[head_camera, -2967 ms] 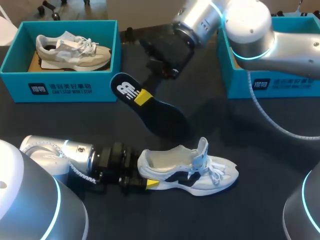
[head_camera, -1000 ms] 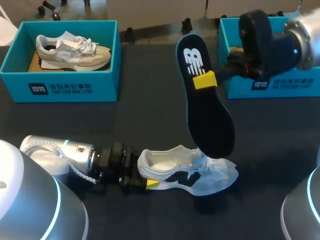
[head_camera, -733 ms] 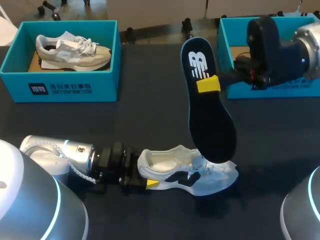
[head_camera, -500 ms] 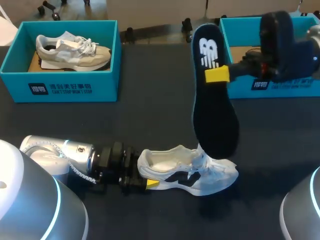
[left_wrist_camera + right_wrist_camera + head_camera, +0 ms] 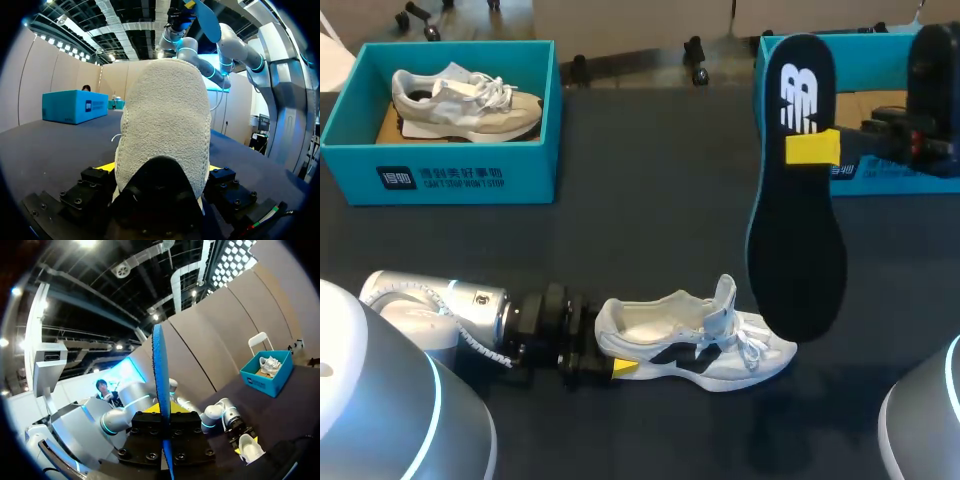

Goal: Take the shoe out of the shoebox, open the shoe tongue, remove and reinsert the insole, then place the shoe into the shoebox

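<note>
the insole (image 5: 795,200) is out of the shoe and up in the air, hanging toe end down. the right gripper (image 5: 813,148) pinches it near the heel end, fingers narrow with just that thin foam between them. in the right wrist view it sits edge-on, straight between the two fingers. i'd guess it's super light and floppy, so holding it by the heel makes sense: the free toe end can be fed into the shoe first, though it'll probably bend if it catches on the lining. the white sneaker (image 5: 695,335) lies on the table (image 5: 620,250) below and a bit to the side of those fingers, tongue standing up and mouth open. its heel is clamped from both sides by the left gripper (image 5: 610,352), and the heel is likely the stiffest part of a soft upper, so a good anchor. the left arm lies low along the table with its fingers level, pointing into the heel. the right arm comes in from the side, wrist rolled so its fingers point across, just in front of the teal shoebox (image 5: 880,178).
</note>
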